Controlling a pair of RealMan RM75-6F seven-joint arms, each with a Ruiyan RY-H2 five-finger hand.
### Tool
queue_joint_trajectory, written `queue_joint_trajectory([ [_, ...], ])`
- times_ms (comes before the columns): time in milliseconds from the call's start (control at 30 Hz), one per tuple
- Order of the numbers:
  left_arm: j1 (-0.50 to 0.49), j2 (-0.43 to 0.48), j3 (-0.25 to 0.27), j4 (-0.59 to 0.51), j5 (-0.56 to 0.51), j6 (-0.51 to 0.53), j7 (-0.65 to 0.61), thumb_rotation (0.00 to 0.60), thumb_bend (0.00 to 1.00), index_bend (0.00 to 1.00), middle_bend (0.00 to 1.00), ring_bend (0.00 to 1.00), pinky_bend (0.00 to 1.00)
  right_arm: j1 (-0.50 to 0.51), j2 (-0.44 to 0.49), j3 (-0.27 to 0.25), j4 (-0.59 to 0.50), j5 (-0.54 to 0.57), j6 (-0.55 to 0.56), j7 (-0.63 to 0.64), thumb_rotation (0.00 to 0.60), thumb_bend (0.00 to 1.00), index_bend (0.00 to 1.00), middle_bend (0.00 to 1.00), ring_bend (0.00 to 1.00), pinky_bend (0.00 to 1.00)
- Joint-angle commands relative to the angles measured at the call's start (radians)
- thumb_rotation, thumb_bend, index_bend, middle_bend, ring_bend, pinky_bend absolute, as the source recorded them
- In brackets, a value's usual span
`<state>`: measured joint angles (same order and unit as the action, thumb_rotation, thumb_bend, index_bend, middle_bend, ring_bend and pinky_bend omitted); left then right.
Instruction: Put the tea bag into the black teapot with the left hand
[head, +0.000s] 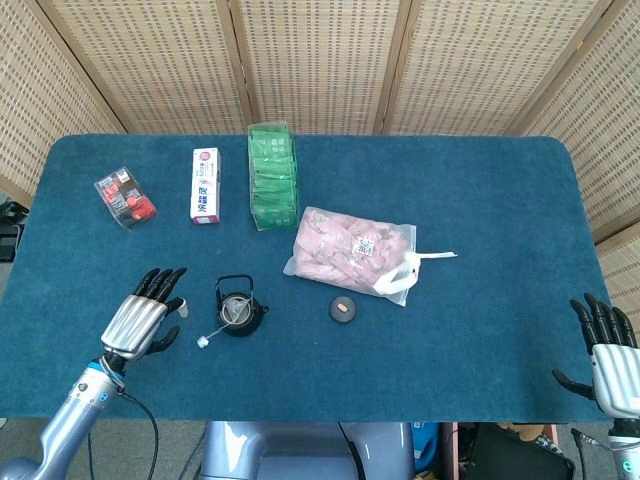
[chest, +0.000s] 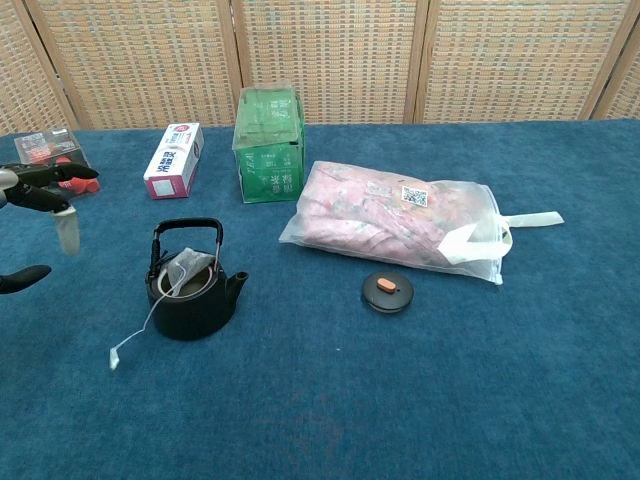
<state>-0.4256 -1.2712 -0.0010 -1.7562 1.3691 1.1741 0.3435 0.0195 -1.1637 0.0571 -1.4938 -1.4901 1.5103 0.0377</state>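
The black teapot (head: 238, 311) (chest: 191, 294) stands upright with its handle raised and its lid off. The tea bag (chest: 184, 269) lies inside its opening. The bag's string runs over the rim down to a small white tag (head: 203, 342) (chest: 115, 357) lying on the blue cloth. My left hand (head: 145, 319) (chest: 35, 188) hovers left of the pot, fingers spread, apart from the string and tag. A pale blurred strip under its fingers cannot be made out. My right hand (head: 606, 352) is at the table's near right corner, fingers spread, holding nothing.
The teapot's lid (head: 342, 309) (chest: 387, 291) lies right of the pot. Behind it is a pink-filled plastic bag (head: 352, 250) (chest: 395, 220). At the back stand a green box (head: 272, 176) (chest: 269, 146), a white carton (head: 205, 185) (chest: 173, 160) and a clear box of red items (head: 125, 197) (chest: 48, 158).
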Motion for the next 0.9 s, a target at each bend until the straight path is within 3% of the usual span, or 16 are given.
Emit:
queue_joint_trajectory([
  [33,0.004,0.003,0.001,-0.005,-0.004,0.0,0.002,0.6,0.42,0.42,0.0,0.0,0.0,0.0,0.0,0.0,0.001,0.0,0.0,0.001,0.6,0.06,0.0,0.03,0.0,0.0],
  [267,0.012,0.006,-0.006,-0.004,0.026,0.032,0.013,0.6,0.42,0.37,0.01,0.0,0.0,-0.001,0.002,0.001,0.0,-0.002,0.003,-0.002,0.6,0.06,0.0,0.03,0.0,0.0],
  [367,0.011,0.013,-0.014,-0.005,0.046,0.053,0.045,0.6,0.42,0.37,0.12,0.04,0.08,-0.001,0.003,0.001,-0.001,-0.004,0.005,-0.003,0.6,0.06,0.0,0.03,0.0,0.0],
  [500,0.003,0.032,-0.021,-0.014,0.059,0.061,0.117,0.6,0.42,0.37,0.41,0.34,0.39,-0.001,0.004,0.0,-0.003,-0.007,0.007,-0.005,0.6,0.06,0.0,0.03,0.0,0.0],
  [633,-0.01,0.055,-0.022,-0.039,0.044,0.035,0.18,0.6,0.43,0.36,0.62,0.6,0.59,-0.002,0.004,0.0,-0.007,-0.008,0.008,-0.007,0.6,0.06,0.0,0.03,0.0,0.0],
  [767,-0.034,0.088,-0.017,-0.083,0.01,-0.022,0.243,0.6,0.51,0.28,0.76,0.7,0.66,-0.002,0.005,-0.001,-0.008,-0.009,0.008,-0.008,0.6,0.06,0.0,0.03,0.0,0.0],
  [900,-0.06,0.115,-0.015,-0.128,-0.037,-0.077,0.291,0.6,0.72,0.24,0.84,0.76,0.7,-0.001,0.005,-0.001,-0.008,-0.011,0.009,-0.008,0.6,0.06,0.0,0.03,0.0,0.0],
])
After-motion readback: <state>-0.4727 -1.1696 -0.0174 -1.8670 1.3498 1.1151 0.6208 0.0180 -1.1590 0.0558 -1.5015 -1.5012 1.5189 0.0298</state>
